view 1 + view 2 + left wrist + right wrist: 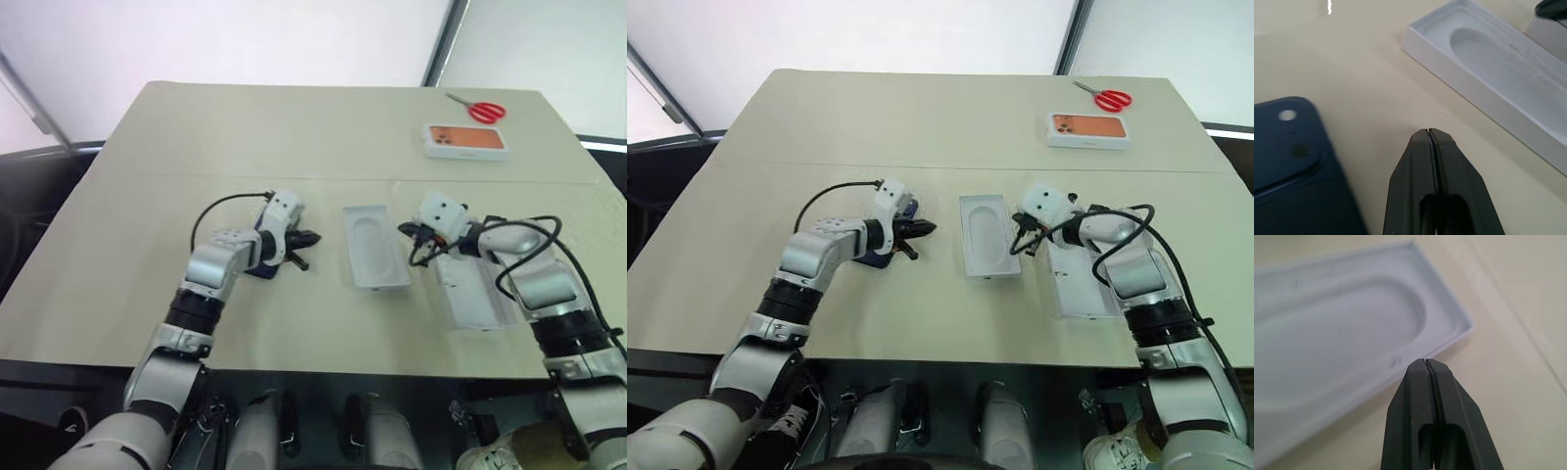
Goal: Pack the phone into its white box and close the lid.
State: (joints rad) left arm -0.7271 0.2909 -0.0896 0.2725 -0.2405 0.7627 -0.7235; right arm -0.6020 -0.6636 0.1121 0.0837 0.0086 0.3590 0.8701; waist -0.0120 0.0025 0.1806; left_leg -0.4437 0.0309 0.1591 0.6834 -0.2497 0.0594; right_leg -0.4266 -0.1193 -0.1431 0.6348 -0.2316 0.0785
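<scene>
Lying bare on the bench (147, 245), the phone (1288, 161) sits unpacked under the left pincer (1428, 131), whose fingers are pressed together. Right pincer (1425, 361), likewise pressed together and empty, hovers over the recessed insert (374, 245); packing and lidding remain.

- The phone (1288, 161) beside my left gripper (1428, 131) is dark navy blue, glossy.
- My grippers' fingers (1415, 401) are plain matte black.
- The insert (374, 245) right of the phone is all white, its rounded recess faintly grey-shaded.
- The white box (475, 294) right of the insert looks plain whitish.
- The table (294, 137) is pale beige, unpatterned.
- Beyond the insert: a white box with an orange phone picture (466, 140), and red-handled scissors (485, 110).
</scene>
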